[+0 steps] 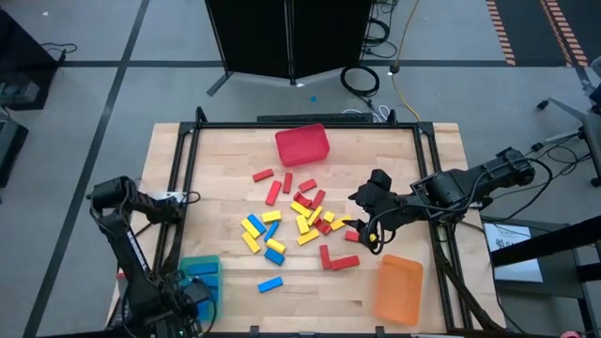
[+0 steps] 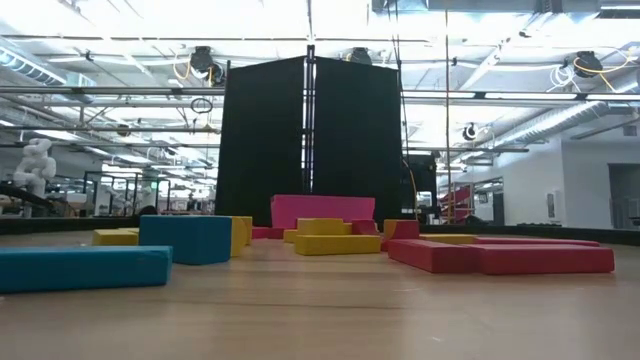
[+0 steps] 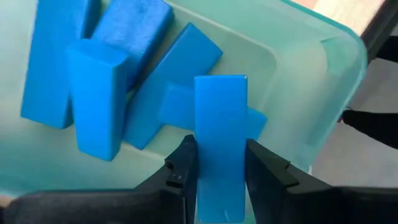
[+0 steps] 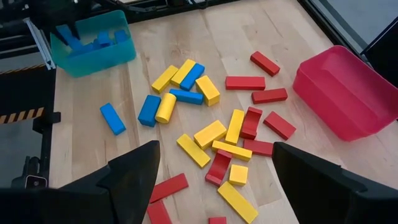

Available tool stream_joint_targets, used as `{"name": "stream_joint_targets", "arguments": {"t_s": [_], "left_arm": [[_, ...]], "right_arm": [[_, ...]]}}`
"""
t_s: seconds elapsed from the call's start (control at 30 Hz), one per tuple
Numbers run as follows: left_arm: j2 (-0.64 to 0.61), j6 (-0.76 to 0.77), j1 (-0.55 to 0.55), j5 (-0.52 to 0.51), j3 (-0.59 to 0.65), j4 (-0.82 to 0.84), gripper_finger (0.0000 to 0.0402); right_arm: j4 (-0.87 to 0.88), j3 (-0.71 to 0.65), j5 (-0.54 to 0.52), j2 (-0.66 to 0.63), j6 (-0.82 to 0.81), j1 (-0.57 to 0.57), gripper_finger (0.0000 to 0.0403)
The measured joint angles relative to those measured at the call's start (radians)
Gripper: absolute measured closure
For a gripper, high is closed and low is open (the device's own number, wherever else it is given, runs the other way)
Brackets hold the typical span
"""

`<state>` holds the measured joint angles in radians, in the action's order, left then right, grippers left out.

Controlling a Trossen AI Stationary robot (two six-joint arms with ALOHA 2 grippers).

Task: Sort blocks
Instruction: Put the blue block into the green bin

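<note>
left wrist view: blue block (image 3: 220, 143) between left gripper (image 3: 221, 168) fingers.

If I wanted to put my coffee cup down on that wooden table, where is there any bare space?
Bare wood lies at the wooden table's far left corner, beside the red plastic bin, and along the near edge between the teal plastic bin and the orange plastic bin. The middle is crowded with small red, yellow and blue blocks, with the right claw open above them.
</note>
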<state>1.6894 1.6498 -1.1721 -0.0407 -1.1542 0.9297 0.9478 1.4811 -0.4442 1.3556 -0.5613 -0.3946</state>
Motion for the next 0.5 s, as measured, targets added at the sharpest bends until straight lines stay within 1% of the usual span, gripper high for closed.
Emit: {"name": "stream_joint_targets", "arguments": {"t_s": [0.13, 0.33, 0.5], "left_arm": [[0.000, -0.015, 0.000, 0.000, 0.000, -0.040, 0.0298], [-0.001, -0.015, 0.008, 0.014, 0.000, -0.057, 0.0229], [-0.001, -0.009, 0.029, 0.032, 0.000, -0.049, 0.0219]], "right_arm": [[0.000, 0.000, 0.000, 0.000, -0.009, 0.000, 0.0096], [0.000, 0.000, 0.000, 0.000, -0.012, 0.000, 0.0096], [0.000, 0.000, 0.000, 0.000, -0.005, 0.000, 0.0096]]}}
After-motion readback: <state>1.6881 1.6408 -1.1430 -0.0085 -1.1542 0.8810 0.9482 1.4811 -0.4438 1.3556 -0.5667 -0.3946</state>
